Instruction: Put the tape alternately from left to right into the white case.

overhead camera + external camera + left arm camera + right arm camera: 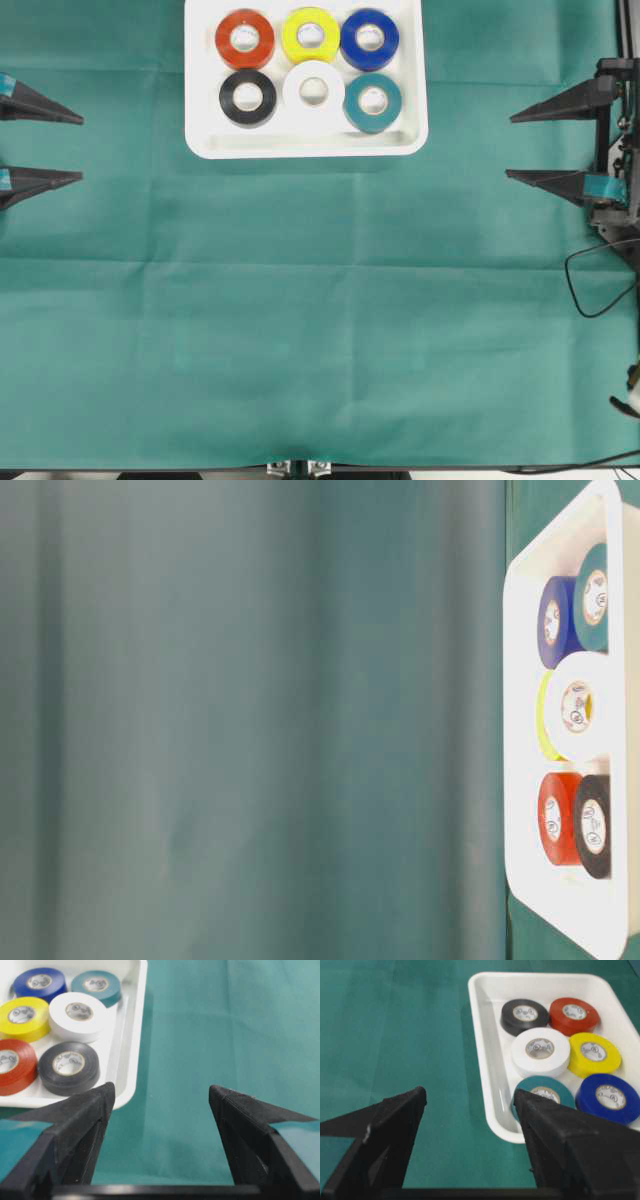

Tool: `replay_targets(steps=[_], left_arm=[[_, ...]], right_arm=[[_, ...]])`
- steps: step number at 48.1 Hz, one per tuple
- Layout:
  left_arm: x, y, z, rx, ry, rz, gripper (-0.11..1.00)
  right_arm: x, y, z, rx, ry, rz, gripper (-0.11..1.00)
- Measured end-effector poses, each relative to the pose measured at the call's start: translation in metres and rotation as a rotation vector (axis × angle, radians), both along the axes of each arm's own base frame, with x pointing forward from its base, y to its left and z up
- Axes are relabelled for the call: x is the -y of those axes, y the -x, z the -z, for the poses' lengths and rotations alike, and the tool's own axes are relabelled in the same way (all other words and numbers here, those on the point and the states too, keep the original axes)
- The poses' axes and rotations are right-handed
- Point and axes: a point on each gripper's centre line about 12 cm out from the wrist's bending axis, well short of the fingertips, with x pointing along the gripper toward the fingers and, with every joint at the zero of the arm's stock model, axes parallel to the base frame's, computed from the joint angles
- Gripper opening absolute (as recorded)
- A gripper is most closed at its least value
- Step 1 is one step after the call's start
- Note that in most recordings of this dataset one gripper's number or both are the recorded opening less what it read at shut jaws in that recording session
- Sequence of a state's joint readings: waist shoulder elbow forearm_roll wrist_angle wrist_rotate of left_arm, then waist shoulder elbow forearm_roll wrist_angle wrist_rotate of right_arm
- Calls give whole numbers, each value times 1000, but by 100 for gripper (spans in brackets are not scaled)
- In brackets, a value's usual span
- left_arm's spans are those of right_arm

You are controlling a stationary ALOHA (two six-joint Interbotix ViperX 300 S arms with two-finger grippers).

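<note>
The white case (305, 146) lies at the top middle of the green cloth, with several tape rolls flat inside it. Red (244, 39), yellow (310, 35) and blue (369, 39) form the far row. Black (247, 97), white (314, 90) and teal (373, 102) form the near row. My left gripper (80, 148) stands open at the left edge, well clear of the case (125, 1060). My right gripper (510, 146) stands open at the right edge, also apart from the case (492, 1085). Nothing sits between either pair of fingers.
A green cloth (320, 320) covers the table, creased into squares. A black cable (600, 280) loops beside the right arm's base. In the table-level view the case (520, 730) shows at the right edge, behind a blurred green expanse.
</note>
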State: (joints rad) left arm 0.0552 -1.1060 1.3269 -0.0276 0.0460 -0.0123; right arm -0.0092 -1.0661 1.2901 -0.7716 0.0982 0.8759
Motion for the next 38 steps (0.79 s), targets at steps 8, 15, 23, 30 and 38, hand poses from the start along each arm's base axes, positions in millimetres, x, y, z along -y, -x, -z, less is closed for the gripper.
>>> replay_targets(steps=[8,15,23,30,38], left_arm=[[0,0,0,2,7,-2,92],[0,0,0,0,7,-2,92],[0,0,0,0,6,-2,92],[0,0,0,0,7,-2,92],[0,0,0,2,7,-2,92]], right_arm=[[-1,-2,1,-1,-2,-10,78],[-2,-2,0,3,-3,-15,79],[-2,-1,2,0,-4,-16,79],[-2,-1,3,-2,-4,-16,78],[-2,-1,3,-2,-1,-16,79]])
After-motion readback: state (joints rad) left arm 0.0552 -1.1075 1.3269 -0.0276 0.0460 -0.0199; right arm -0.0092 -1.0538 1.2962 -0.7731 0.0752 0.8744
